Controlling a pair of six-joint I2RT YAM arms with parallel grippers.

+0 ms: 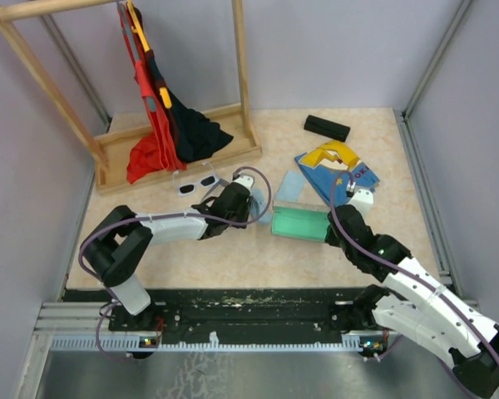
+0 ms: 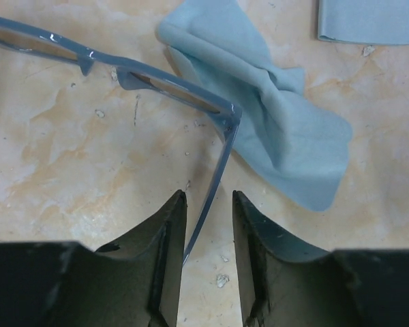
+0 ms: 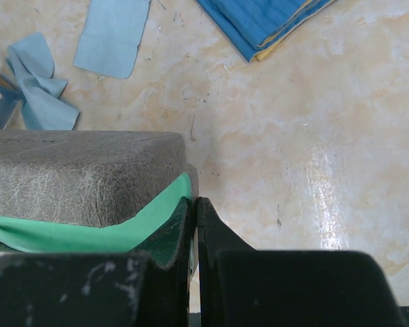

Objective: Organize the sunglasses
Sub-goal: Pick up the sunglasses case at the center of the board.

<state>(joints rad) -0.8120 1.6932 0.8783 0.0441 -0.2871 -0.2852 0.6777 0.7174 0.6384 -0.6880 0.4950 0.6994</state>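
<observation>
The grey-framed sunglasses (image 2: 170,85) lie open on the table, seen in the left wrist view. One long temple (image 2: 215,177) runs back between the jaws of my left gripper (image 2: 210,197), which stand open on either side of it, the temple close to the left finger. In the top view my left gripper (image 1: 243,189) hides this pair. The white-framed sunglasses (image 1: 198,183) lie just left of it. My right gripper (image 3: 194,201) is shut on the end wall of an open grey case (image 3: 82,177) with green lining (image 1: 299,223).
A crumpled light-blue cloth (image 2: 273,116) lies beside the grey frame, and a flat one (image 1: 289,189) lies behind the case. A black case (image 1: 327,127) is at the back. A blue-and-yellow folded item (image 1: 337,170) is at back right. A wooden rack with hanging clothes (image 1: 175,141) stands at back left.
</observation>
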